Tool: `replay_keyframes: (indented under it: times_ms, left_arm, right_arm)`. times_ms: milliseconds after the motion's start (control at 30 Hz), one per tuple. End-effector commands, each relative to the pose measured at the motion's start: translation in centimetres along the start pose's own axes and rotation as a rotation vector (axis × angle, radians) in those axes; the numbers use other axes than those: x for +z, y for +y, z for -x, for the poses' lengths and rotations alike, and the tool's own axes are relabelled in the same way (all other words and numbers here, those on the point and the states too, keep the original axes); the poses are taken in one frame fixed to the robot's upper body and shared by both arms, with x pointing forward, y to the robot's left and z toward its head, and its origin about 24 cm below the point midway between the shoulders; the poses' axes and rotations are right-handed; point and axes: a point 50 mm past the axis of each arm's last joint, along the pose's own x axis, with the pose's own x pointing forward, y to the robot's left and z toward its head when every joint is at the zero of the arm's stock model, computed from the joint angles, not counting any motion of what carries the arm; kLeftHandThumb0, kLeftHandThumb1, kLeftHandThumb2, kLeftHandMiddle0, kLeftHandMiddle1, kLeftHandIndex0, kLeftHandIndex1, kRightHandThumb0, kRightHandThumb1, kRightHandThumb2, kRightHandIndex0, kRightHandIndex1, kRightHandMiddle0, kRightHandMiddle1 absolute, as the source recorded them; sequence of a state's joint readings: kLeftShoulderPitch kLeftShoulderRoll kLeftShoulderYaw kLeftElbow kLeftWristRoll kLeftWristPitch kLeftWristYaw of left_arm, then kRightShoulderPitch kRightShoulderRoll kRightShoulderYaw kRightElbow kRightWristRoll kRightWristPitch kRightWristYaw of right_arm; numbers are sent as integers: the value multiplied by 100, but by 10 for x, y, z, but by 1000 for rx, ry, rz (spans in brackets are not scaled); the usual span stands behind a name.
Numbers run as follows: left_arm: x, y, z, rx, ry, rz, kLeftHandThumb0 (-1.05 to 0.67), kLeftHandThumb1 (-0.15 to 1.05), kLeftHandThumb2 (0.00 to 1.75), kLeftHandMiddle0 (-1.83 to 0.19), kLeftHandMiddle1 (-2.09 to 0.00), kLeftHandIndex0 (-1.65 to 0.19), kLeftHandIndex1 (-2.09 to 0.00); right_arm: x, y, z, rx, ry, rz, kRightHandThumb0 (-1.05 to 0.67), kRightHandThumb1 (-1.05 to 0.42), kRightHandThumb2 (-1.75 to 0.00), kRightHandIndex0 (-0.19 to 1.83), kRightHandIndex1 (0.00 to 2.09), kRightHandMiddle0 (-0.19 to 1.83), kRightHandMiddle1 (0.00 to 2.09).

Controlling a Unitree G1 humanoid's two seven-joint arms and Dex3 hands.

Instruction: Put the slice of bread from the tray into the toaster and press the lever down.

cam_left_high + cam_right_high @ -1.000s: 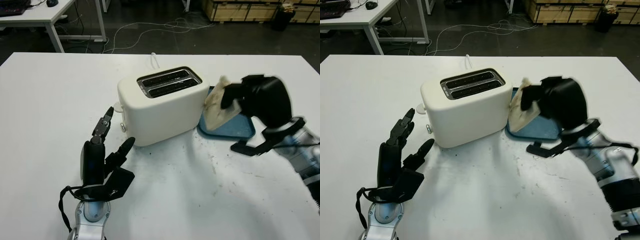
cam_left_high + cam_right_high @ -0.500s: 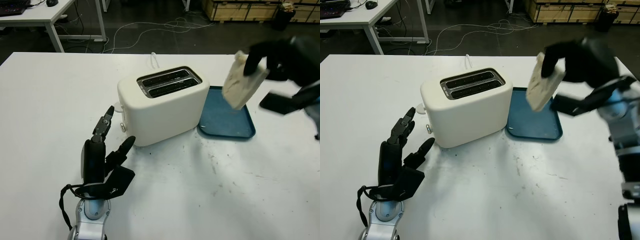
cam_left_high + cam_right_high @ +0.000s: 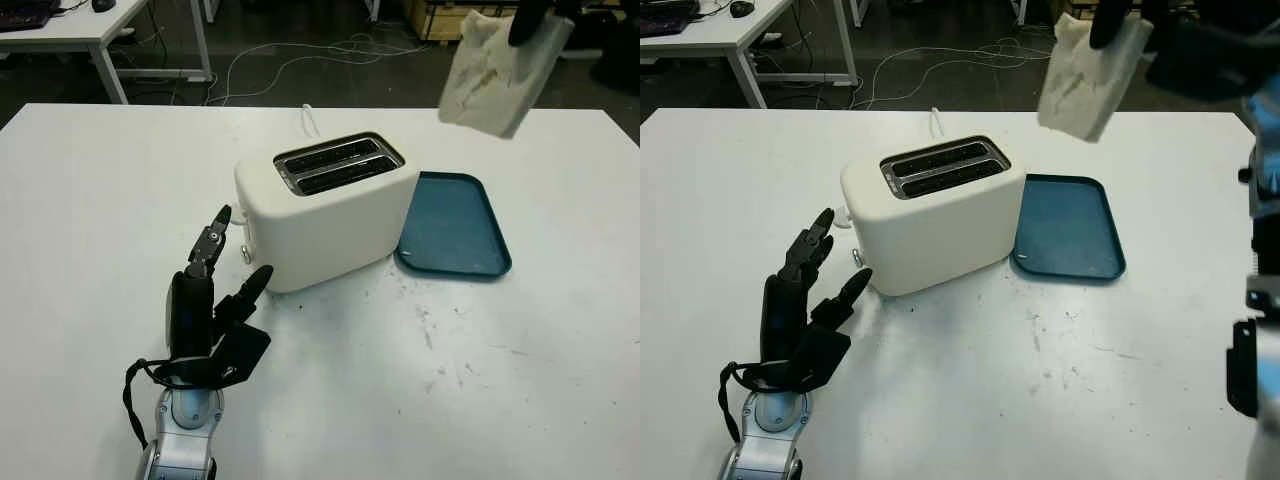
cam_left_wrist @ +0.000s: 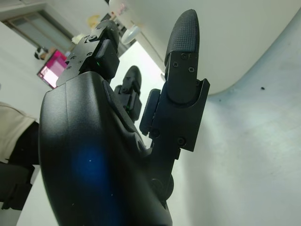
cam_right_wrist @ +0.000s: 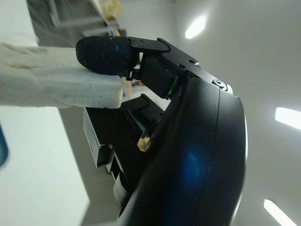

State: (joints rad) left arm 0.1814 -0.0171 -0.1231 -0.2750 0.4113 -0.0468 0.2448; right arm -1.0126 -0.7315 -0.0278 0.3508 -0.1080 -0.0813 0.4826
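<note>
Left eye view has the white worktop (image 3: pixel 90 200) spreading across nearly everything, scuffed with small dark marks near its front middle. On it, about centre, stands the cream toaster (image 3: pixel 325 215), turned at an angle, its two top slots dark and unfilled. Just beside it, toward the robot's right, lies the blue tray (image 3: pixel 455 238), flat, with nothing on it, its near-left corner close to the toaster's base. The slice of bread (image 3: pixel 497 70) is up in the air, well above the tray and higher than the toaster's top, hanging tilted with its pale crumb face toward the camera. The right hand (image 3: pixel 1200 45) grips it by the upper edge, with the black fingers (image 5: pixel 103 55) clamped on the slice's rim. The left hand (image 3: pixel 205 315) is open at the front left of the worktop, near the toaster's left end, with its fingertips pointing toward it and short of touching.
</note>
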Motion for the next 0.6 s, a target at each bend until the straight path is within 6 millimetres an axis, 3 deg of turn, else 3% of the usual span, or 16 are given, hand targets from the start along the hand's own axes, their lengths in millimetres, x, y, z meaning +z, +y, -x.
replay_keyframes:
  times_ms: [0, 233, 400, 567]
  left_arm:
    - [1, -1, -2, 3, -18, 11, -64, 92, 22, -44, -1, -33, 0]
    - [0, 0, -1, 6, -16, 5, -63, 92, 22, -44, 0, -33, 0]
    - [-1, 1, -1, 0, -13, -3, -64, 92, 23, -43, 0, -32, 0]
    - [-1, 0, -1, 7, -16, -5, -66, 92, 23, -44, -1, -33, -1]
  right_arm:
    - [5, 2, -6, 19, 33, -94, 21, -82, -1, 107, 169, 107, 145]
    - [4, 25, -9, 102, 200, -336, 23, -92, -18, 105, 175, 89, 173]
    - [9, 44, -9, 120, 268, -334, 22, -92, -26, 103, 175, 84, 173]
    - [10, 63, -10, 194, 238, -378, 35, -92, -46, 104, 175, 78, 174]
